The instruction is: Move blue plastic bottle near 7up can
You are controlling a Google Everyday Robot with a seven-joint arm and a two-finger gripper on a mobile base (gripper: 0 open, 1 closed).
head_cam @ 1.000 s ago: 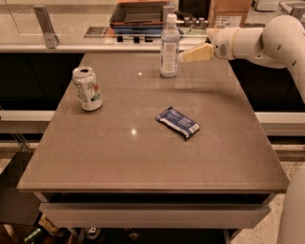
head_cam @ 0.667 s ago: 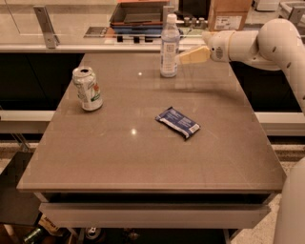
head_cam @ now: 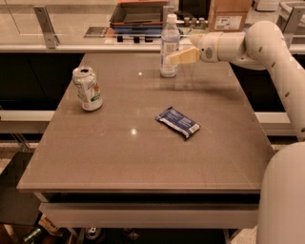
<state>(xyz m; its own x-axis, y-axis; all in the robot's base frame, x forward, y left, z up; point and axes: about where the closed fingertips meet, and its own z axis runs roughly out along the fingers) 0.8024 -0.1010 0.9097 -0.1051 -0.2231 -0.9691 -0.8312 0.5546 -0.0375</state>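
The blue plastic bottle [head_cam: 169, 33], clear with a white cap and a pale label, stands upright at the far middle of the table [head_cam: 143, 157]. My gripper [head_cam: 172, 59] reaches in from the right at the bottle's lower half and is open. Its near yellowish finger [head_cam: 182, 56] lies across the bottle's right side. The 7up can [head_cam: 87, 88], silver-white, dented, with green near the base, stands upright near the table's left edge, well to the left of and nearer than the bottle.
A flat dark blue snack packet [head_cam: 177, 122] lies at mid-table, right of centre. Behind the table runs a counter with a dark tray [head_cam: 138, 14] and a cardboard box [head_cam: 228, 14]. My white arm [head_cam: 271, 52] spans the right side.
My gripper has moved left, from just right of the bottle to against its lower part. The bottle, the can and the packet have not moved.
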